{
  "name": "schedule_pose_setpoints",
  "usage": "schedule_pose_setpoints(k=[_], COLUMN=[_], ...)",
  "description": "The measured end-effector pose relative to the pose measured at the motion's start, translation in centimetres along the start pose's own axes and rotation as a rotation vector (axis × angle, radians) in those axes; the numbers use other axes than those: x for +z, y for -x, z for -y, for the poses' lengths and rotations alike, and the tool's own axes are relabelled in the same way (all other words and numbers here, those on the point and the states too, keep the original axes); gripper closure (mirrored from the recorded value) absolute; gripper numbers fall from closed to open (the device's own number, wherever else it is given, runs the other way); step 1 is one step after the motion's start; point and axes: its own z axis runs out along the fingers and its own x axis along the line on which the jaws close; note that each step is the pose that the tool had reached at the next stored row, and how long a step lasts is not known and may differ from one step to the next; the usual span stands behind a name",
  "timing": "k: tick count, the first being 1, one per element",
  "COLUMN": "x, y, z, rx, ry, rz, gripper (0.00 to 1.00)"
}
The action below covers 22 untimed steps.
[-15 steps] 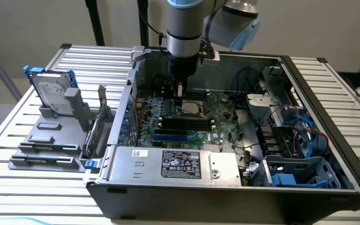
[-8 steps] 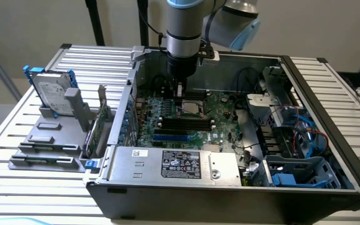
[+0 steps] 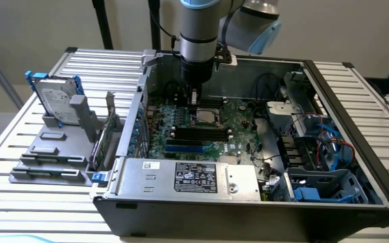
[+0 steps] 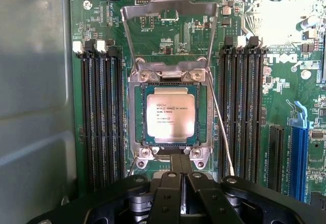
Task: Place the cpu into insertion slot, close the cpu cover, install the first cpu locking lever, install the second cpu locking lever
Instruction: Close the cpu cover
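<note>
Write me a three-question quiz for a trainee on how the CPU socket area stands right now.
1. True or false: the cpu lies in the insertion slot.
2. The cpu cover is: A) shut flat over the chip; B) swung open, standing clear of the chip; C) held in the fingers.
3. Fill in: the end effector, at the edge of the socket, has its jaws ____.

Key: 1 true; 2 B; 3 shut.
</note>
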Motion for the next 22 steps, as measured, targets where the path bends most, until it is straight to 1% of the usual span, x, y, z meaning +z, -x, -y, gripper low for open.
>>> schedule_pose_setpoints(k=[3,5,9,13,17,22], x=[-0.01,-0.06,-0.49,-1.2,-2.21,-3.64], y=[0.0,0.0,-0.1,-0.2,-0.3,-0.4], z=[-0.06,-0.63,-2.36,-4.19,-6.03,-8.3], rx=[0.0,0.0,0.0,0.0,0.001,0.001], ry=[-0.0003,-0.0032,-0.0129,-0.0242,-0.0345,-0.0453], rz=[0.0001,0.0001,0.0005,0.001,0.0013,0.0016], gripper=[0.89,0.89,0.89,0.89,0.89,0.89])
